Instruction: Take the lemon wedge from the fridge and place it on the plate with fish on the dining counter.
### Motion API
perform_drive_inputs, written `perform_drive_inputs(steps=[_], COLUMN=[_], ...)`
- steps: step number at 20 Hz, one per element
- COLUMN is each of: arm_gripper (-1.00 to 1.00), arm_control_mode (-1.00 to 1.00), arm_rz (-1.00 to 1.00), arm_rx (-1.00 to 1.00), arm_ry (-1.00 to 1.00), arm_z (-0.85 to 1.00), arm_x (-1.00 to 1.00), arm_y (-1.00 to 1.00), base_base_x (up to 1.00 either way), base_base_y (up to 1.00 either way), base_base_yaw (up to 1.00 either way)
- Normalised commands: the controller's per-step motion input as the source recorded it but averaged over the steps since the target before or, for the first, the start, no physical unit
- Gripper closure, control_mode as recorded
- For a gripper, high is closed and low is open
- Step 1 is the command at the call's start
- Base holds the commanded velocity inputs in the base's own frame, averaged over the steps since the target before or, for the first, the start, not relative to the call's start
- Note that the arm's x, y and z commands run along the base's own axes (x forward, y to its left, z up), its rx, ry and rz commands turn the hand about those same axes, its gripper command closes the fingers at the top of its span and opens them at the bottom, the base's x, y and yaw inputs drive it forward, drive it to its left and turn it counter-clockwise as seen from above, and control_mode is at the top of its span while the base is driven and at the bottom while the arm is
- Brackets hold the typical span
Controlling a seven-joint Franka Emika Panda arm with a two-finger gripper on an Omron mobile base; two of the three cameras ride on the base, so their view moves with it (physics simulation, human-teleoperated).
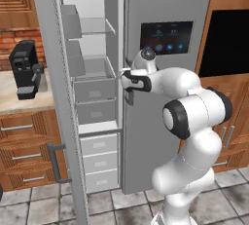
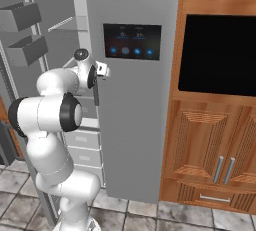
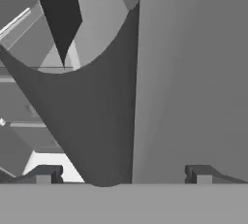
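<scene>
fridge (image 1: 165,121) left door open, coffee machine (image 1: 26,70) beside

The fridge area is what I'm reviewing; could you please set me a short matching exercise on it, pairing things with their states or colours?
Things:
1. fridge left door
2. touchscreen panel
3. coffee machine
4. pincer

States or colours:
A. black, on the worktop
B. open, nothing held
C. swung open
D. dark, with blue icons

Pairs: 1-C, 2-D, 3-A, 4-B
</scene>
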Motion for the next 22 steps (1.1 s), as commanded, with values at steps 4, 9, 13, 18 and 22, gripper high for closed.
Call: perform_drive_inputs(steps=[4,9,13,18,22], arm_gripper=[-1.00,1.00,1.00,1.00,1.00], arm_control_mode=[-1.00,-1.00,-1.00,-1.00,-1.00], arm_rz=[0.00,0.00,-0.01,0.00,0.00], arm_rx=[0.00,0.00,0.00,0.00,0.00], arm_ry=[0.00,-0.01,0.00,0.00,0.00], arm_z=[-0.33,-0.21,-0.05,0.00,0.00], arm_x=[0.47,0.53,0.24,0.00,0.00], arm_y=[0.00,0.00,0.00,0.00,0.00], base_base_x=[0.00,0.00,0.00,0.00,0.00], base_base_y=[0.00,0.00,0.00,0.00,0.00], base_base_yaw=[0.00,0.00,0.00,0.00,0.00])
